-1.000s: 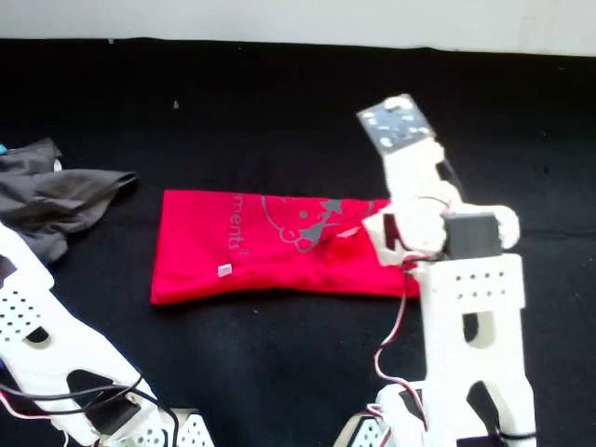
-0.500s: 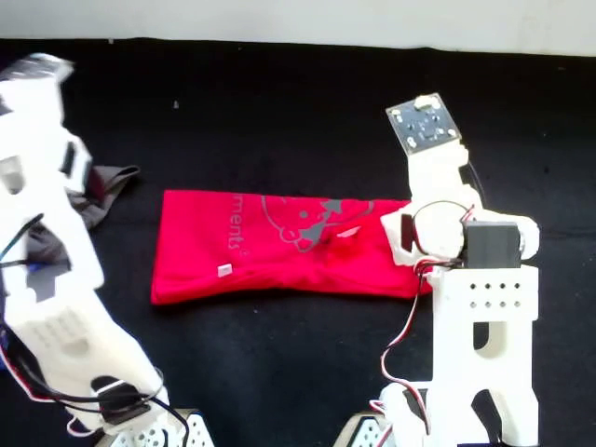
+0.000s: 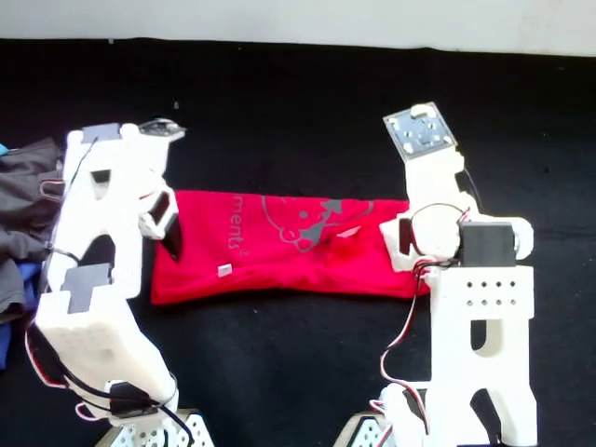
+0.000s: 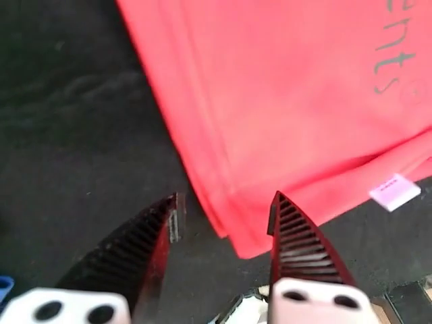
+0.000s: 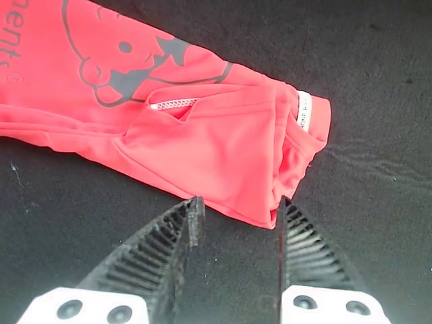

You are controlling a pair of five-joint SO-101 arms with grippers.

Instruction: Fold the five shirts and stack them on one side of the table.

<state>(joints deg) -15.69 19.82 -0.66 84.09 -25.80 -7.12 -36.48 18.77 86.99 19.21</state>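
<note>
Fabric of the red shirt [image 3: 279, 247] lies as a long folded band across the middle of the black table [image 3: 279, 372], print upward; the left gripper [image 4: 227, 202] hangs over the band's left near corner with jaws spread, one to each side of the hem; the right gripper [image 5: 239, 206] hangs likewise over the right end, jaws apart and straddling the near corner beside the collar tag [image 5: 304, 110]; placed so, I judge, each can pinch an end and bring the band over on itself; neither grips cloth yet. Off the left end, just beside the left arm, a pile of dark shirts [image 3: 23, 200] waits with blue cloth [image 3: 5, 326] beside; it could crowd that arm's swing.
</note>
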